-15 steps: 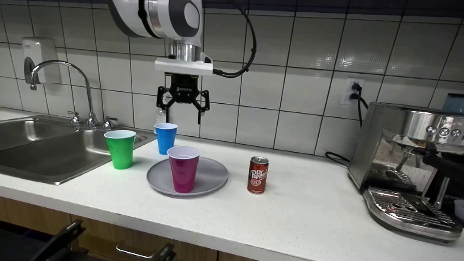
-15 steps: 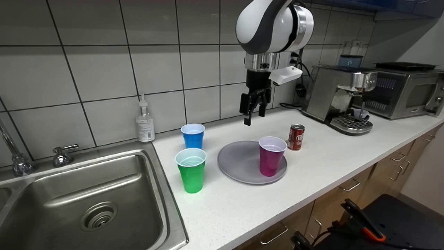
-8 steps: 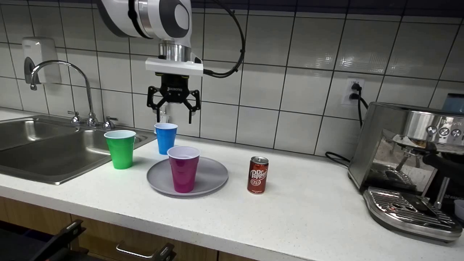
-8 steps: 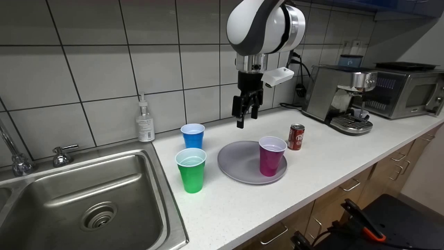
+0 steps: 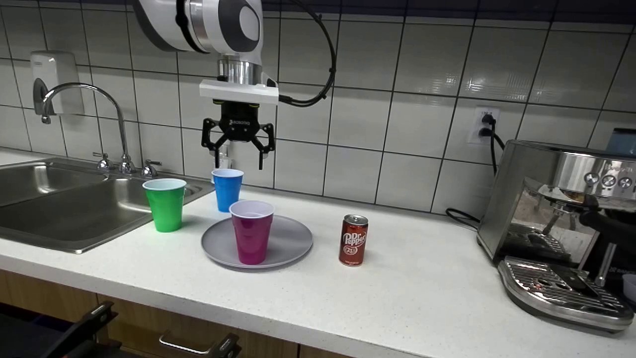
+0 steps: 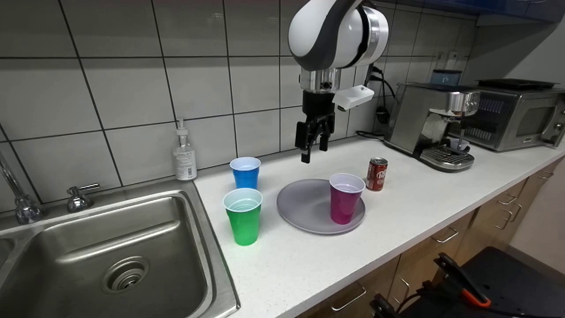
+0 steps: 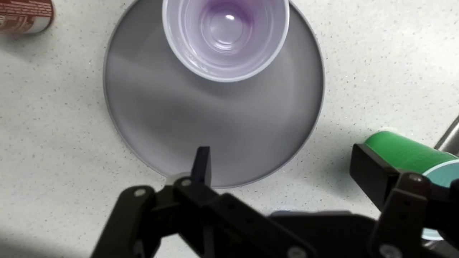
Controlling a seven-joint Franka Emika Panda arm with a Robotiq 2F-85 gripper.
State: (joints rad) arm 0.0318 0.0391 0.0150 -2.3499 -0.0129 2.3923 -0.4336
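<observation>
End effector [image 5: 239, 167] above the worktop [image 5: 407, 293], jaws spread wide
Magenta cup [image 5: 252, 236] upright on a grey plate [image 5: 290, 238]; blue cup [image 5: 228, 192], green cup [image 5: 166, 208] and red can [image 5: 353, 241] standing nearby

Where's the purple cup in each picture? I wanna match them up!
In an exterior view: the purple cup is left of the middle, in the lower half.
In an exterior view: the purple cup is right of the middle, in the lower half.
Wrist view: the purple cup is at the top, near the middle, partly cut off by the top edge.
Shared landmark: the plate; it's under the purple cup in all three.
</observation>
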